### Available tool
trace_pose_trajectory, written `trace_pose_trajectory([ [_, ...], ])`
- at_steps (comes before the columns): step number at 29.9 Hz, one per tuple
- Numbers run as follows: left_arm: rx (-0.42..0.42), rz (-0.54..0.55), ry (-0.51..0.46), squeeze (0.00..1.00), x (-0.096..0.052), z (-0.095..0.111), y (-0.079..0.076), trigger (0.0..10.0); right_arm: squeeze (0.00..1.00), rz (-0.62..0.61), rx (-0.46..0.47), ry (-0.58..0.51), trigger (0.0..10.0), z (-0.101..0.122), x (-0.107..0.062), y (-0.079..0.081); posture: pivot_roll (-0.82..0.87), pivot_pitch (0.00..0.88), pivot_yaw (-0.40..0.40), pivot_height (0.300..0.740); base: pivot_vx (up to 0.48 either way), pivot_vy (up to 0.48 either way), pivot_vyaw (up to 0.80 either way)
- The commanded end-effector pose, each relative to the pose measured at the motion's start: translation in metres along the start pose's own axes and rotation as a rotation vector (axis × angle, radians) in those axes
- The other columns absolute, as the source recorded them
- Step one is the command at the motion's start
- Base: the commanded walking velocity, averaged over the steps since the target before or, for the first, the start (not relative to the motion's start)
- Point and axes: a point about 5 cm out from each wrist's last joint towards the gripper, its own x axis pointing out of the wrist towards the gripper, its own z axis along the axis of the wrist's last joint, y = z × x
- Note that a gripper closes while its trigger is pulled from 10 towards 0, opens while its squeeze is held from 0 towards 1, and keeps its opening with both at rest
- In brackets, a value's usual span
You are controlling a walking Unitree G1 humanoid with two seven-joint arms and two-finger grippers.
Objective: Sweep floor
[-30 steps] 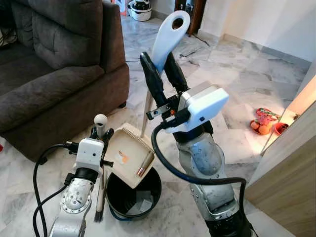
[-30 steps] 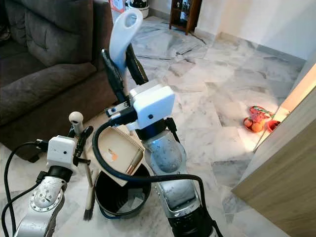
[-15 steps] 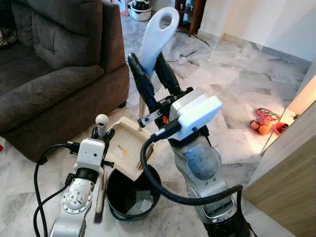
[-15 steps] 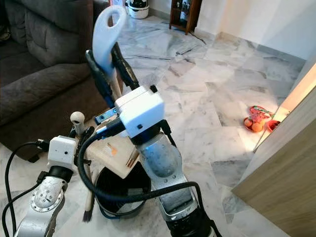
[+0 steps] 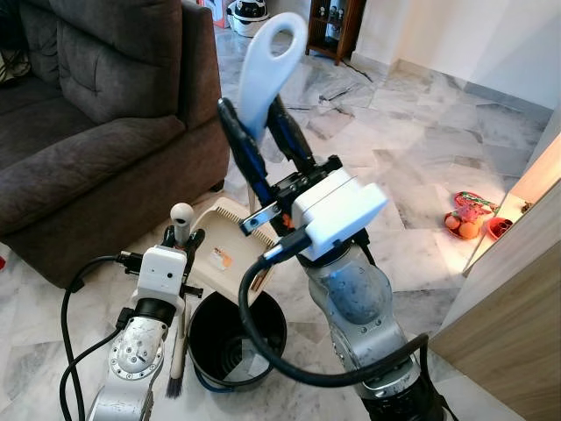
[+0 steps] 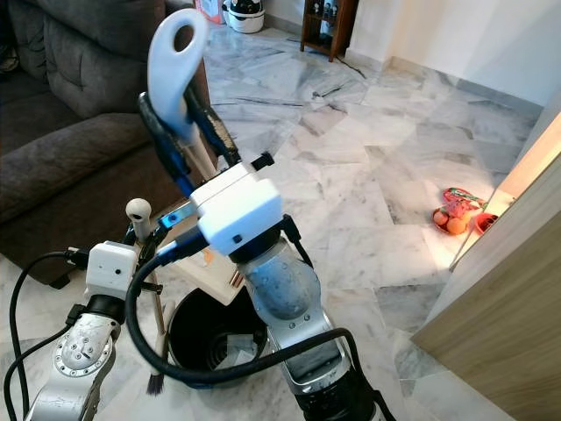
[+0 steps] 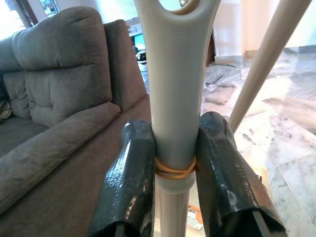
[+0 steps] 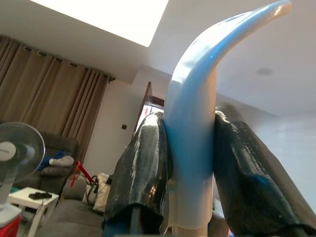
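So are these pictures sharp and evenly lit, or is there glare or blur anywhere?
Eye views: crisp, with a bright warm patch of light on the marble floor at the right, by the wooden panel. Left wrist view: tool fingers sharp, sofa clear, window behind washed out. Right wrist view: ceiling light blown white, sheen on the pale handle, room behind dimmer and soft.

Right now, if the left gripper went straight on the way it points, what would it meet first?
Most likely the grey sofa: in the left wrist view its arm and side lie straight beyond the left gripper, whose fingers are shut on the broom handle. How far off is unclear.
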Motion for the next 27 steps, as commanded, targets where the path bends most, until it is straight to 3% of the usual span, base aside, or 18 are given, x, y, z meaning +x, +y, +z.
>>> trace_pose_trajectory([
  [1, 0.040, -0.005, -0.051, 0.00, 0.0009, 0.0088, 0.0012, 10.0, 0.00, 0.039, -0.042, -0.118, 10.0, 0.0194, 0.0059, 0.0041, 0.08, 0.116, -0.031, 0.740, 0.000, 0.000, 0.00],
  [16, 0.041, -0.003, -0.050, 0.00, 0.0006, 0.0091, 0.0012, 10.0, 0.00, 0.067, -0.015, -0.077, 10.0, 0.0131, 0.0047, 0.0080, 0.08, 0.117, -0.032, 0.740, 0.000, 0.000, 0.00],
  [20, 0.041, -0.003, -0.048, 0.00, 0.0005, 0.0085, 0.0013, 10.0, 0.00, 0.062, 0.037, -0.064, 10.0, 0.0117, 0.0044, 0.0095, 0.08, 0.118, -0.033, 0.740, 0.000, 0.000, 0.00],
  [27, 0.042, -0.005, -0.048, 0.00, 0.0006, 0.0084, 0.0013, 10.0, 0.00, 0.069, 0.024, -0.064, 10.0, 0.0116, 0.0042, 0.0097, 0.08, 0.117, -0.032, 0.740, 0.000, 0.000, 0.00],
])
